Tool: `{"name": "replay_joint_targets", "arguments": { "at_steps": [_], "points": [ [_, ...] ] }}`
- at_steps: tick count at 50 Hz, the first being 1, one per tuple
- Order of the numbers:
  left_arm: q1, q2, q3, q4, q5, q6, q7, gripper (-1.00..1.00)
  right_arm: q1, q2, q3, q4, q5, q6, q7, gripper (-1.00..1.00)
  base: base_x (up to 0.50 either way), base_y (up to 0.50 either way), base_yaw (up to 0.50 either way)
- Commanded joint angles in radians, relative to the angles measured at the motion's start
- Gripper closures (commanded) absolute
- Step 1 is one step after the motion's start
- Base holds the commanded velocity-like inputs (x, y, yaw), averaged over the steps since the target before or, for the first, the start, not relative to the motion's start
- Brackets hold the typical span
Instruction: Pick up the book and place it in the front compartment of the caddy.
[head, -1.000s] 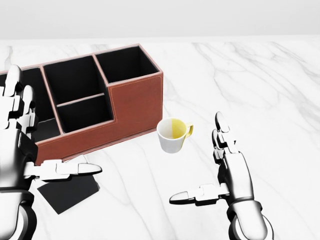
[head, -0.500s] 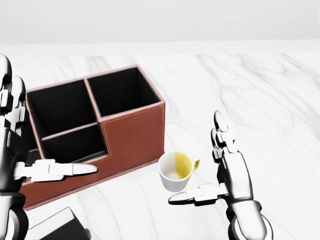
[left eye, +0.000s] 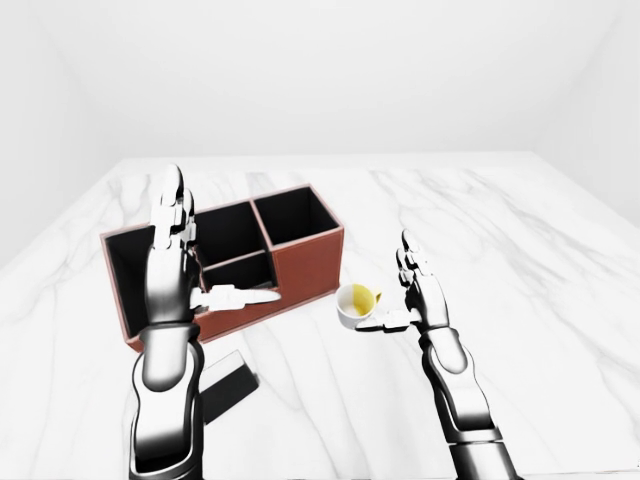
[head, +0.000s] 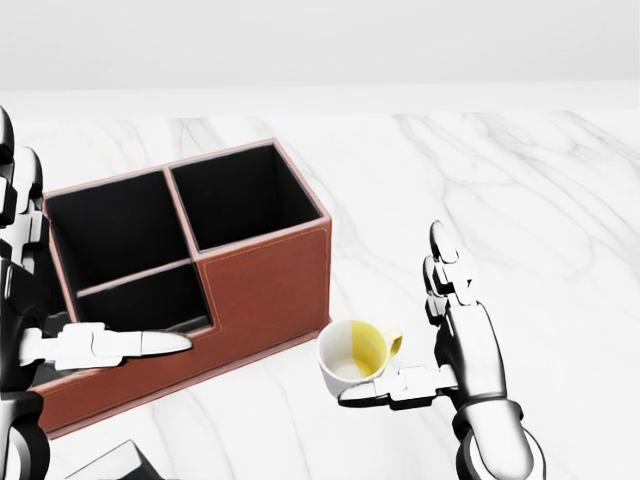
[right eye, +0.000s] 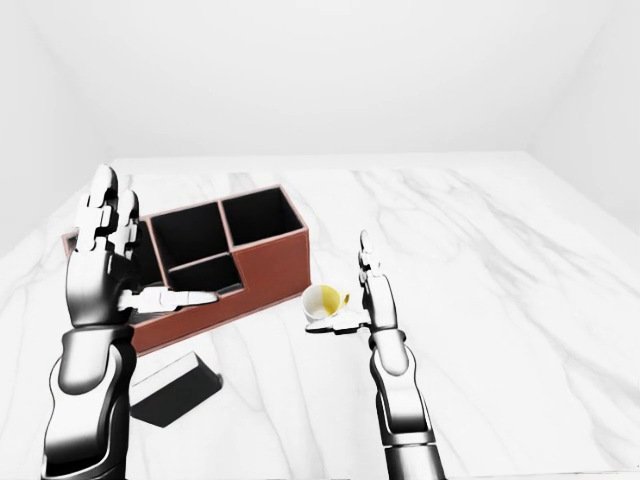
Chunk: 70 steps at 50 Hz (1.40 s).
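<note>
Hovering over marble table (head: 560, 200), both hands empty: left hand (left eye: 170, 270) and right hand (head: 455, 345) fingers spread wide. Book (right eye: 178, 385) flat on table, near side of caddy (head: 265, 285), untouched. Risks: right thumb near cup (head: 352, 362), could tip it; thin flat book hard to pinch, may slide against caddy.

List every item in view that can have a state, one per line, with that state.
book: lying flat on the marble table, below the caddy in the right-eye view, not held.
caddy: upright, its visible compartments dark and empty.
cup: upright, mouth showing, yellow inside, nothing in it.
left hand: open, raised, holding nothing.
right hand: open, beside the cup, holding nothing.
</note>
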Motion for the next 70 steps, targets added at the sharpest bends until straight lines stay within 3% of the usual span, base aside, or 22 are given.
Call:
{"name": "replay_joint_targets", "arguments": {
  "at_steps": [1,23,36,38,44,47,49,60,64,70],
  "points": [
    [0.0,-0.001,-0.001,0.027,0.023,0.0,-0.01,-1.0,-0.013,-0.003,-0.012,0.041,0.011,-0.023,-0.001,-1.0,0.32,0.0,0.0],
    [0.046,-0.01,-0.005,-0.017,0.056,0.0,-0.028,-1.0,0.021,0.002,0.002,-0.039,0.007,0.018,-0.009,-1.0,0.0,0.0,0.0],
    [0.114,-0.021,0.017,-0.057,0.087,0.0,-0.057,-1.0,0.019,0.001,0.0,-0.04,0.006,0.026,-0.01,-1.0,0.0,0.0,0.0],
    [0.127,-0.025,0.023,-0.067,0.087,0.0,-0.064,-1.0,0.021,0.001,0.0,-0.036,0.003,0.015,-0.011,-1.0,0.26,0.0,0.0],
    [0.23,-0.044,0.036,-0.123,0.127,0.0,-0.094,-1.0,-0.002,-0.006,-0.023,0.025,0.013,-0.027,-0.023,-1.0,0.17,0.0,0.0],
    [0.285,-0.058,0.046,-0.14,0.159,0.0,-0.107,-1.0,0.021,-0.003,-0.014,-0.039,0.007,0.011,-0.028,-1.0,0.0,0.0,0.0],
    [0.308,-0.07,0.054,-0.151,0.179,0.0,-0.118,-1.0,0.022,-0.004,-0.016,-0.048,0.009,0.017,-0.028,-1.0,0.0,0.0,0.0],
    [0.43,-0.124,0.093,-0.132,0.298,0.0,-0.137,-1.0,0.013,-0.008,-0.026,-0.003,0.014,-0.018,-0.028,-1.0,0.0,0.0,0.0],
    [0.469,-0.149,0.103,-0.14,0.342,0.0,-0.144,-1.0,0.023,-0.005,-0.021,-0.027,0.012,-0.004,-0.03,-1.0,0.0,0.0,0.0],
    [0.515,-0.181,0.124,-0.125,0.401,0.0,-0.137,-1.0,0.023,-0.006,-0.023,-0.018,0.016,-0.013,-0.029,-1.0,0.0,0.0,0.0]
  ]
}}
